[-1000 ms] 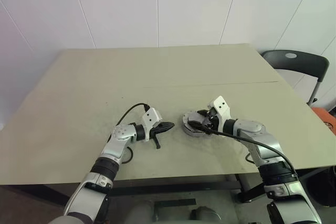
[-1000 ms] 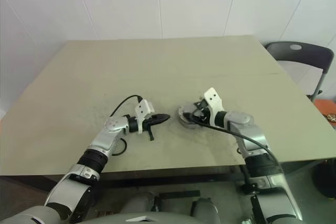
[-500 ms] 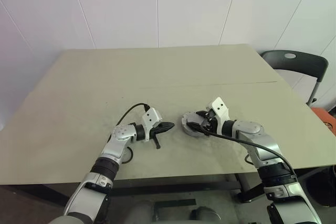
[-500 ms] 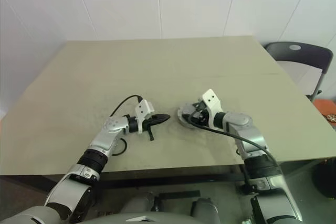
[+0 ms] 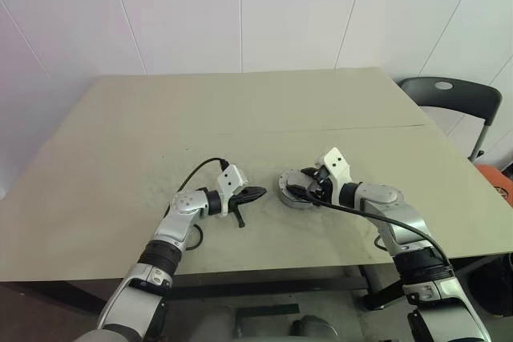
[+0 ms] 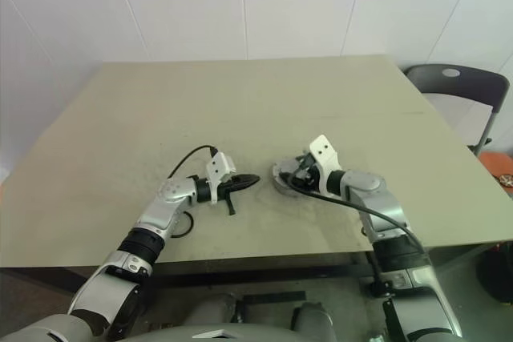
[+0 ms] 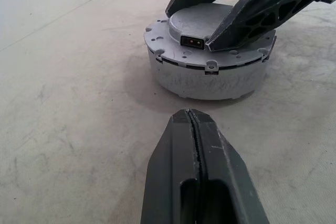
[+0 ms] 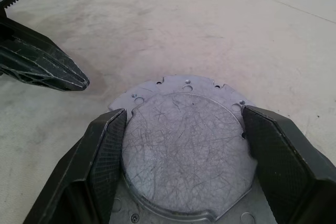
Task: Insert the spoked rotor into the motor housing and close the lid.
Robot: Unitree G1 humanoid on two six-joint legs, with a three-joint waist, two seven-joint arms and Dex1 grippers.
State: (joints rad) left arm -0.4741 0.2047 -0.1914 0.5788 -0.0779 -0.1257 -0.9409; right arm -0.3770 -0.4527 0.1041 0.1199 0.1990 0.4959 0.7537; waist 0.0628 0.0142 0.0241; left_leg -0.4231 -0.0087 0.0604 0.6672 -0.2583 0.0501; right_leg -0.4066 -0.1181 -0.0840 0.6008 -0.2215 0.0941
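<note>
The motor housing (image 7: 205,74), a low grey round can, stands on the table's near middle. The lid (image 8: 189,150), a scratched grey disc on a flanged plate, lies flat on top of it. My right gripper (image 8: 185,115) comes in from the right, and its black fingers (image 7: 278,3) press both sides of the lid's raised round top. My left gripper (image 7: 190,116) is shut with nothing in it. It lies low over the table just left of the housing (image 5: 292,191), pointing at it and a short gap away. The spoked rotor is hidden.
The beige table (image 5: 240,118) stretches bare behind and to both sides of the housing, with its front edge close below my arms. A black chair (image 5: 449,94) stands past the table's right edge. A black cable (image 5: 200,170) loops off my left wrist.
</note>
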